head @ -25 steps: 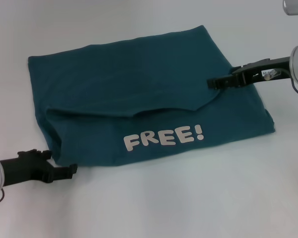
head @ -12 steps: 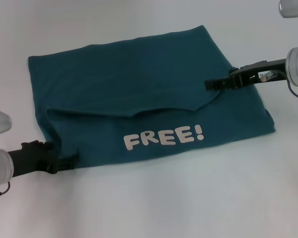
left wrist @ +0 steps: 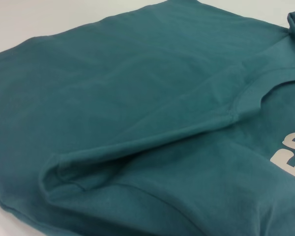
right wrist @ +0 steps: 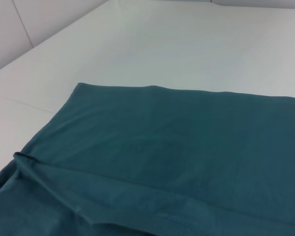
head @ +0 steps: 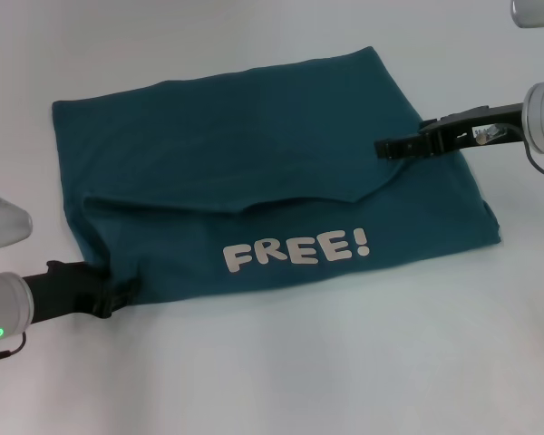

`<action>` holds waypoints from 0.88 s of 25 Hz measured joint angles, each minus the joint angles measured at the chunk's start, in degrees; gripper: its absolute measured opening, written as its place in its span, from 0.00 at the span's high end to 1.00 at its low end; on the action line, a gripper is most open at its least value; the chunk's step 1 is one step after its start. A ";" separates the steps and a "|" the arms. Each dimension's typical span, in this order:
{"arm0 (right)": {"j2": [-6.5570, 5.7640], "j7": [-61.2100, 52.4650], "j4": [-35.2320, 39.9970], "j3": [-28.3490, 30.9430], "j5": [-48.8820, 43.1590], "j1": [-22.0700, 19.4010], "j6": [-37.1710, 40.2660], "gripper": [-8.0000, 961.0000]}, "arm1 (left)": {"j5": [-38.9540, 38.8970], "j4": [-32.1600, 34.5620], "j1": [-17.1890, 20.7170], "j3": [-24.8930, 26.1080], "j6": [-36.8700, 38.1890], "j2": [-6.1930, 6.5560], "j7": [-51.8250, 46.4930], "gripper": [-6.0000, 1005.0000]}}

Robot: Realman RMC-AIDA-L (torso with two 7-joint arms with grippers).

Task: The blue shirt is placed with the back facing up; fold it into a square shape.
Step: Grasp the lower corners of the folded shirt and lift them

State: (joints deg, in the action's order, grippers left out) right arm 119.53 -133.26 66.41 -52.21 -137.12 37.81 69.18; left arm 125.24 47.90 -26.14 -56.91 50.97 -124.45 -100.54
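Blue shirt lies partly folded on the white table, roughly a wide rectangle. The near part is a layer turned over so the front shows, w/ pale "FREE!" lettering facing up; the curved neckline edge of that layer runs across the middle of the cloth. Far part is plain teal fabric, flat w/ only soft creases.

Left end effector is low at the near left corner of the shirt, its black fingers reaching into the corner fold, tips hidden by fabric; can't tell if they're pinched on the cloth or apart. Left arm comes in from the near left edge, green light on its wrist.

Right end effector sits over the right side of the shirt, near the point where the folded layer's edge meets the right hem. Fingers look narrow, wide apart, pointing toward the robot's left; whether fabric is caught between them can't be told.

Left wrist view: close on the shirt, showing the folded layer's hem forming a rolled pocket at the corner, part of the pale lettering at the edge. Right wrist view: flat teal fabric w/ a straight far hem, a small bunched fold at one corner, bare table beyond
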 joint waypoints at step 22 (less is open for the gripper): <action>-2.03 -22.06 2.34 -0.01 -26.49 2.34 10.88 0.05 | 0.37 1.41 -0.66 1.25 5.35 0.35 -2.58 0.95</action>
State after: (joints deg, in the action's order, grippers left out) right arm 117.50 -155.33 68.75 -52.22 -163.61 40.14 80.05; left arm 125.61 49.31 -26.80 -55.66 56.32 -124.10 -103.12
